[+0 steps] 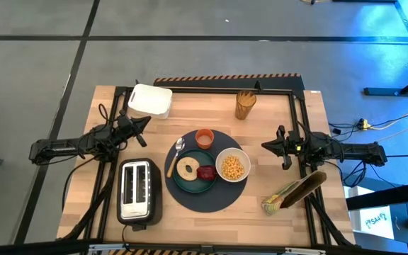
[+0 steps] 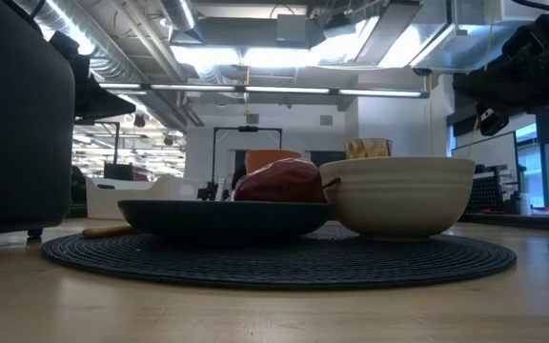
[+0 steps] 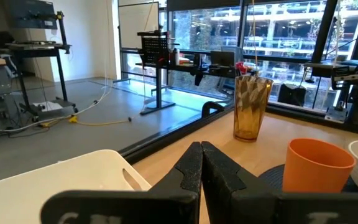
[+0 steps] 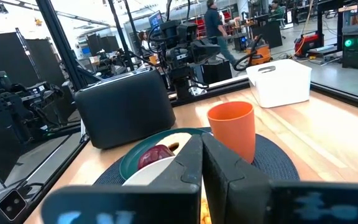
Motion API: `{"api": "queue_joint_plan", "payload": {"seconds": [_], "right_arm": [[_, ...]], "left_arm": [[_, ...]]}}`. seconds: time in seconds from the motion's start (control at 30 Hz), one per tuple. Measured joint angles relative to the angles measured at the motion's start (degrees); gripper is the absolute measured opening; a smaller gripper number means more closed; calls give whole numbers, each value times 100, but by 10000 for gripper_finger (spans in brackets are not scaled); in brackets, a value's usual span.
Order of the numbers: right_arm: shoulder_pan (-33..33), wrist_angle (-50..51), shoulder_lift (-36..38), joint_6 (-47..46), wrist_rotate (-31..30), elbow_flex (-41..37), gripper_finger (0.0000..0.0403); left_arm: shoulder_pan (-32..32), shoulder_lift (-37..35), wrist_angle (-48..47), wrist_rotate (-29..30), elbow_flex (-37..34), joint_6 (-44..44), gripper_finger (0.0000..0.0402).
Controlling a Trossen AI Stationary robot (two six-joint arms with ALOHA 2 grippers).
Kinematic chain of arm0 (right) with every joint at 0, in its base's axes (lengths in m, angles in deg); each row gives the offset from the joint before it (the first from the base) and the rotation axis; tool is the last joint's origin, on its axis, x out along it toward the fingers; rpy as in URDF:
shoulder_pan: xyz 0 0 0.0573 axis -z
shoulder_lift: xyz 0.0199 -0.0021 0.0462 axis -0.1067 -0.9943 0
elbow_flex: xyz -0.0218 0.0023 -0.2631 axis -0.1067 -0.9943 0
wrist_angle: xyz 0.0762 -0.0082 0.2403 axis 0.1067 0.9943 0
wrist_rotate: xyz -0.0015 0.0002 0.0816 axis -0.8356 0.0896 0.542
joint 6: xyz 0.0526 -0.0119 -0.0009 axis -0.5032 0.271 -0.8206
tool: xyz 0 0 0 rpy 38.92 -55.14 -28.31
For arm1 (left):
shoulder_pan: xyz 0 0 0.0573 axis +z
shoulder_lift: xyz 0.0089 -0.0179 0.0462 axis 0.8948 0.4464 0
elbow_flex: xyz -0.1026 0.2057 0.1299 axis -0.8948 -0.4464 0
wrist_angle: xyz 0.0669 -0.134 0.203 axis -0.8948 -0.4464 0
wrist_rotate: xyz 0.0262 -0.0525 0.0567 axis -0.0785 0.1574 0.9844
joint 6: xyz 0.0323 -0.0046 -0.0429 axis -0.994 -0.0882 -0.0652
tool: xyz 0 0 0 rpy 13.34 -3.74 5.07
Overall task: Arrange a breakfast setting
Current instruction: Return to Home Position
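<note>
The round dark-grey mat (image 1: 207, 197) lies mid-table. On it stand the teal plate (image 1: 183, 182) with the ring-shaped bagel (image 1: 187, 168) and the dark red fruit (image 1: 206, 172), the white bowl (image 1: 233, 166) holding yellow pieces, the small orange cup (image 1: 204, 137) and the metal spoon (image 1: 175, 155) at the plate's left. My left gripper (image 1: 146, 121) is shut and empty, left of the mat near a white bin. My right gripper (image 1: 265, 145) is shut and empty, right of the bowl. The cup (image 3: 319, 164) shows in the left wrist view, and the fruit (image 4: 156, 155) in the right wrist view.
A black toaster (image 1: 139, 189) stands at the near left. A white bin (image 1: 150, 100) sits at the far left, an amber glass (image 1: 245, 105) at the far middle, a bagged loaf (image 1: 293, 191) at the near right. People show in the room beyond.
</note>
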Motion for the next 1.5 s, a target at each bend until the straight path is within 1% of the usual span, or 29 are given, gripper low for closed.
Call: {"api": "queue_joint_plan", "payload": {"seconds": [1.5], "right_arm": [[0, 9, 0, 1, 0, -2, 1]], "left_arm": [[-2, 0, 2, 0, 2, 2, 0]]}}
